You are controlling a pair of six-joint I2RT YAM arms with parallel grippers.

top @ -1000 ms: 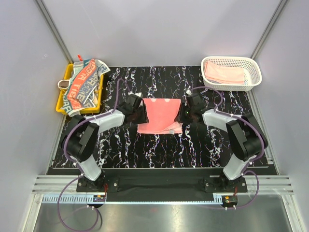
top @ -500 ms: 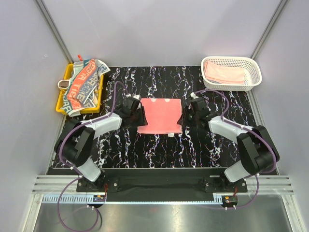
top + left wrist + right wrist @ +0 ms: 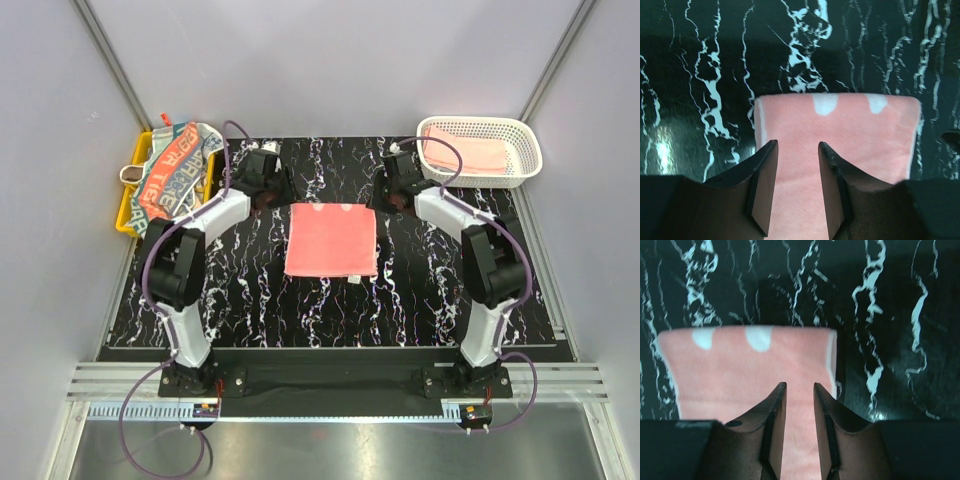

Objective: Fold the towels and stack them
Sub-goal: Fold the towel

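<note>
**A:** What lies nearest the arm bases?

**B:** The black, white-veined worktop [image 3: 440, 300]. At its middle lies a pink towel [image 3: 331, 240], folded into a flat rectangle. White scallop marks run along its far edge.

**A:** And the two arms?

**B:** Both reach out toward the towel's far corners, one on each side. In the left wrist view, the left fingers [image 3: 762, 185] stand apart with a clear gap. Pink cloth shows through that gap, and nothing is between them.

**A:** The right ones?

**B:** The right fingers [image 3: 771, 430] are also parted, though more narrowly, and they too hold nothing. The towel's far right corner lies just ahead of their tips. Both pairs seem to hang above the cloth without touching it, but their height is hard to judge from these angles.

**A:** Farther back?

**B:** At the far left, a yellow tray [image 3: 125, 212] holds a crumpled cream towel with red and teal letters [image 3: 172, 175], which spills over its rim. At the far right, a white lattice basket [image 3: 480, 178] holds another pink towel [image 3: 455, 152], lying flat inside.
</note>
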